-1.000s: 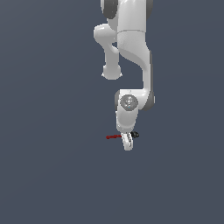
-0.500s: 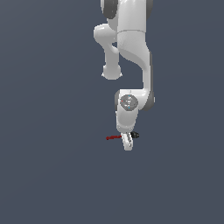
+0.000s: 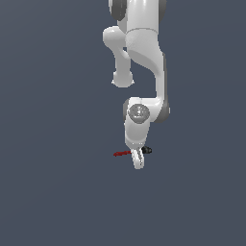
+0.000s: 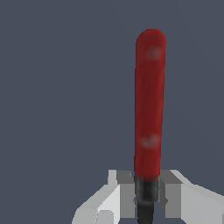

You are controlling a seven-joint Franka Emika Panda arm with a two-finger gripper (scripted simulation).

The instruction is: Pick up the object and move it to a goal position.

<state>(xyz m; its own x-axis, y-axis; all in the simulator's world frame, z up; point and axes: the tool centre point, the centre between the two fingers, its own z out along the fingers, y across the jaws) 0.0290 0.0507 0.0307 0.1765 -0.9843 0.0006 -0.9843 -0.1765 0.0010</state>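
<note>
Flat slate-grey ground filled both views, with no seams or markings on it. From the top centre of the exterior frame the white arm (image 3: pixel 144 62) reached down to just below the frame's middle, ending in the gripper (image 3: pixel 138 161). Between its fingers sat the object (image 3: pixel 126 153), lying roughly level: its red half stuck out toward the exterior view's left, and its black knob showed just on the exterior view's right of the fingers. In the wrist view the red half of the rod (image 4: pixel 149 103) ran away from the camera across the grey ground, while its dark stem passed between the two pale fingers (image 4: pixel 173 192), which pressed in on it from either side, so the gripper (image 4: pixel 146 192) was pinching the rod at the stem.
</note>
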